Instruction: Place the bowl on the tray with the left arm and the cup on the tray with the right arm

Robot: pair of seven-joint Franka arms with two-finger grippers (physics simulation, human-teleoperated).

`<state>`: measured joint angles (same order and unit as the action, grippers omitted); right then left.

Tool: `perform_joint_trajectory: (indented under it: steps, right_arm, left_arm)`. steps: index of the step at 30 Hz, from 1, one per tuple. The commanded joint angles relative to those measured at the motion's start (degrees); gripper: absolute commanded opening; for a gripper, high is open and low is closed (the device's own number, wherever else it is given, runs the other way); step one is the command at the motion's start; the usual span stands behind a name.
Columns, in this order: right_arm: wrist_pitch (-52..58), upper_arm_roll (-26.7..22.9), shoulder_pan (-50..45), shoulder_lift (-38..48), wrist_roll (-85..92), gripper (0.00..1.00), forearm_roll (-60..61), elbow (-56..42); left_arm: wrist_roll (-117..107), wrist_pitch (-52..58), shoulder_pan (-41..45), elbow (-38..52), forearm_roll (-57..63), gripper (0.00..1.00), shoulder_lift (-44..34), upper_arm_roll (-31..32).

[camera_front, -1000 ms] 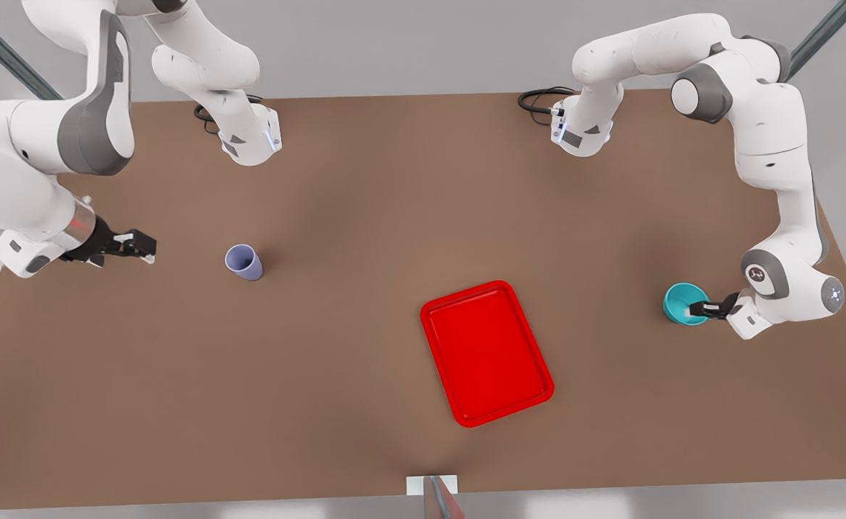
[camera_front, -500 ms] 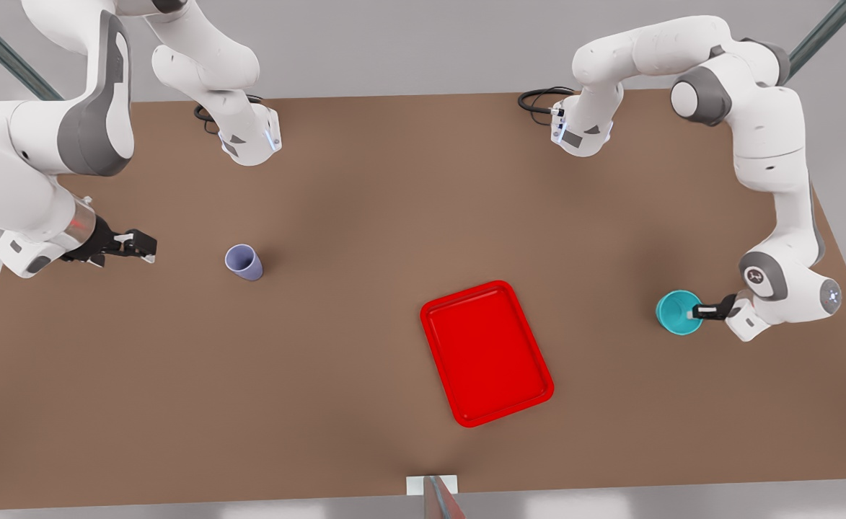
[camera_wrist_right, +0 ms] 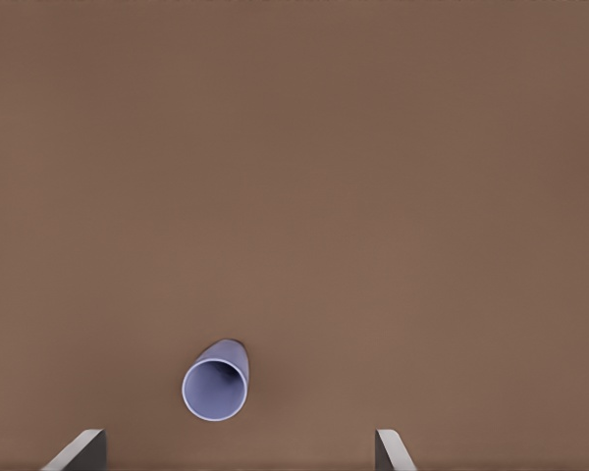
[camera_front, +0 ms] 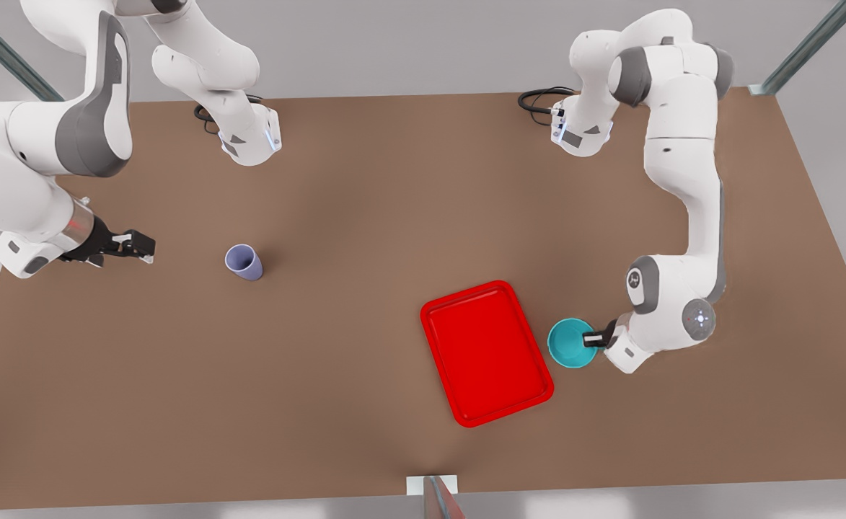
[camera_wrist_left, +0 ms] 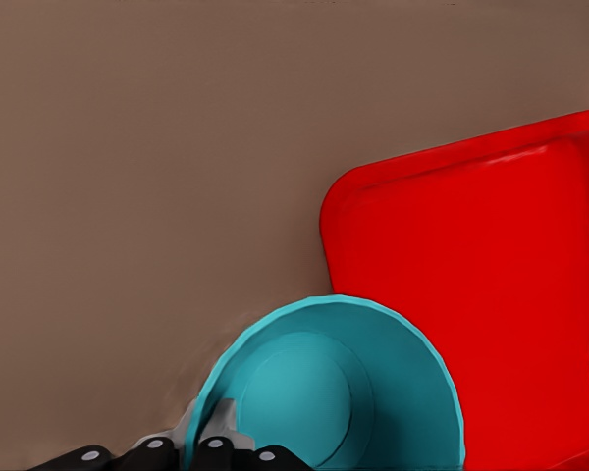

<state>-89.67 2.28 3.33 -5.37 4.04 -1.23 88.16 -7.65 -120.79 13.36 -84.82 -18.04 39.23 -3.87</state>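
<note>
While the left gripper pinches the rim of the bowl just beside the tray, transfer is under way; next, carry over and release. Right gripper: spread wide, waiting, cup far from tray.

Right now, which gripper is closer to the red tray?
Left. The left gripper holds the bowl by its rim just off the tray on the front view's right. The right gripper waits far off, beyond the cup, open.
</note>
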Motion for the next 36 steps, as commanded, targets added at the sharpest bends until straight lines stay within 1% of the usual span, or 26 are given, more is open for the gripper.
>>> perform_joint_trajectory:
  steps: [1, 3, 4, 5, 6, 9, 13, 14, 15, 16, 20, 21, 22, 23, 25, 26, 27, 28, 29, 30, 31, 32, 33, 34, 35, 36]
  right_arm:
    - [0.0, -0.1, -0.1, 0.0, 0.0, 1.0, 0.0, 0.0]
    - [0.0, -0.1, 0.0, 0.0, 0.0, 1.0, 0.0, 0.0]
    - [0.0, -0.1, 0.0, 0.0, 0.0, 1.0, 0.0, 0.0]
    - [0.0, -0.1, 0.0, 0.0, 0.0, 1.0, 0.0, 0.0]
    - [0.0, -0.1, 0.0, 0.0, 0.1, 1.0, 0.0, 0.0]
    - [0.1, -0.1, 0.1, 0.0, 0.1, 1.0, 0.0, 0.0]
    - [0.2, -0.1, 0.2, -0.1, 0.1, 1.0, 0.1, 0.1]
    - [0.2, -0.1, 0.2, -0.1, 0.1, 1.0, 0.0, 0.0]
    - [0.2, -0.1, 0.2, -0.1, 0.1, 1.0, 0.1, 0.1]
    - [0.2, -0.1, 0.2, -0.1, 0.1, 1.0, 0.1, 0.1]
    - [0.2, -0.1, 0.2, -0.1, 0.1, 1.0, 0.1, 0.0]
    - [0.3, -0.1, 0.2, -0.1, 0.1, 1.0, 0.1, 0.1]
    - [0.3, -0.1, 0.2, -0.1, 0.1, 1.0, 0.1, 0.1]
    - [0.2, -0.1, 0.3, -0.1, 0.1, 1.0, 0.2, 0.0]
    - [0.1, 0.0, 0.0, -0.4, 0.2, 1.0, 0.2, 0.1]
    - [0.1, 0.0, 0.0, -1.3, 0.2, 1.0, 0.1, 0.1]
    - [0.0, 0.1, -0.1, -2.2, 0.3, 1.0, 0.0, -0.1]
    - [0.2, 0.4, -0.7, -3.9, 0.6, 1.0, -0.1, -0.2]
    - [0.4, 0.8, -1.0, -4.7, 0.9, 1.0, 0.2, -0.9]
    - [2.3, 1.8, -1.0, -8.0, 0.8, 1.0, 0.1, -2.0]
    - [3.6, 1.9, -1.0, -7.2, 1.1, 1.0, 0.2, -0.3]
    - [1.3, 1.8, -0.9, -5.5, 1.0, 1.0, 0.2, 2.7]
    - [-4.7, 1.8, -1.0, -0.4, 0.2, 1.0, 0.2, 10.7]
    - [-6.6, 1.8, -0.9, 0.9, -0.3, 1.0, 1.8, 13.6]
    - [-7.9, 1.8, -0.9, 0.7, -0.4, 1.0, 2.0, 14.2]
    - [-11.7, 1.8, -0.7, 0.8, -0.7, 1.0, 2.1, 17.8]
  left_arm:
    - [-1.1, -0.1, 0.6, 0.0, -7.4, 0.21, 0.1, 0.0]
    - [-7.2, -1.6, 3.1, 4.2, -7.6, 0.21, 3.0, 0.0]
    - [-8.0, -1.6, 3.1, 7.3, -7.6, 0.21, 5.3, -0.1]
    - [-7.9, -2.3, 3.1, 8.2, -7.7, 0.21, 6.5, -0.1]
    - [-8.9, -4.7, 3.1, 8.2, -9.4, 0.21, 7.0, 0.0]
    - [-9.9, -6.5, 4.9, 7.9, -9.6, 0.21, 8.2, 0.2]
    - [-12.7, -6.9, 6.9, 7.7, -9.5, 0.21, 9.5, 0.2]
    - [-11.6, -6.8, 6.9, 7.7, -9.1, 0.32, 9.6, 0.2]
    - [-11.2, -7.0, 6.9, 7.6, -9.0, 0.8, 9.6, 0.1]
    - [-11.3, -8.3, 6.9, 7.6, -8.9, 1.0, 9.9, 0.1]
    - [-11.2, -8.3, 6.9, 7.6, -8.9, 1.0, 9.9, 0.1]
    - [-9.1, -7.5, 6.7, 7.7, -6.9, 1.0, 9.5, -0.3]
    - [-2.4, -4.4, 6.0, 7.6, -4.2, 1.0, 7.8, -0.5]
    - [0.1, -1.8, 5.6, 7.6, -3.0, 1.0, 5.5, -3.2]
    - [1.0, -2.3, 5.5, 8.1, 6.8, 1.0, 4.5, -4.5]
    - [1.2, -2.2, 5.5, 8.2, 7.0, 1.0, 3.1, -6.9]
    - [4.7, -0.1, 4.8, 7.6, 9.8, 1.0, -1.0, -7.8]
    - [8.3, 8.4, 3.9, 7.6, 15.0, 1.0, -5.3, -8.0]
    - [10.5, 19.5, 3.1, 7.5, 18.6, 1.0, -10.4, -7.7]
    - [10.5, 26.4, 2.5, 6.3, 18.7, 1.0, -13.9, -7.0]
    - [10.6, 30.7, 2.5, 4.6, 20.4, 1.0, -17.1, -6.2]
    - [11.0, 33.9, 2.5, 4.5, 22.6, 1.0, -18.7, -5.7]
    - [11.1, 34.0, 2.1, 3.3, 22.3, 1.0, -19.4, -5.6]
    - [10.8, 34.0, 1.9, 2.8, 22.3, 1.0, -19.6, -5.6]
    - [10.2, 33.1, 1.8, 1.3, 22.2, 1.0, -21.7, -5.6]
    - [9.9, 33.1, 1.8, 1.3, 21.7, 1.0, -22.2, -5.6]
